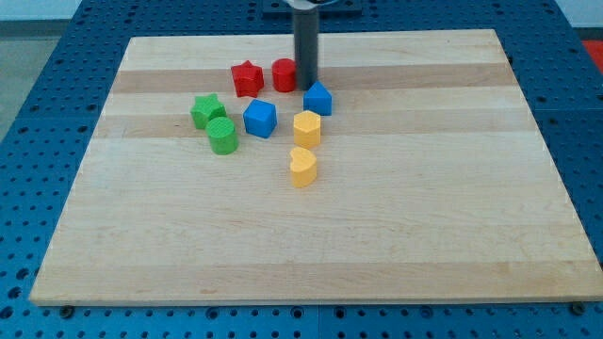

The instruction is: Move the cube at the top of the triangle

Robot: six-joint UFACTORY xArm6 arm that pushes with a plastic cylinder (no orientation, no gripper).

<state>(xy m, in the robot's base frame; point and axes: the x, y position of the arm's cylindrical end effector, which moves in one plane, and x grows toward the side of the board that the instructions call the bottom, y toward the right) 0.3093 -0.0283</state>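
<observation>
- The arm shows only as a straight dark rod coming down from the view's top, standing upright over the far part of the wooden tabletop point(377, 235).
- The rod carries no pincer, so there is nothing on it to open, close or grip; it ends in my tip point(307, 88), which sits low at the tabletop's surface.
- My tip stands between two blocks: the red cylinder point(285, 74) is just to its left in the view, partly hidden by the rod, and the blue triangular block point(317, 98) lies just below and to its right, seemingly touching or nearly so; real contact cannot be judged.
- The blue cube point(260, 118) rests below and to the left of my tip, near but apart from it, and beside the blue triangular block's left.
- The red star-shaped block point(247, 78) lies further to the tip's left, just beyond the red cylinder.
- The green star-shaped block point(206, 110) and the green cylinder point(222, 136) sit well to the tip's lower left, close together, with the cylinder nearer the view's bottom.
- The yellow hexagonal block point(307, 127) lies straight below my tip, just under the blue triangular block.
- The yellow heart-shaped block point(301, 167) lies further below, the farthest from the tip along that line.
</observation>
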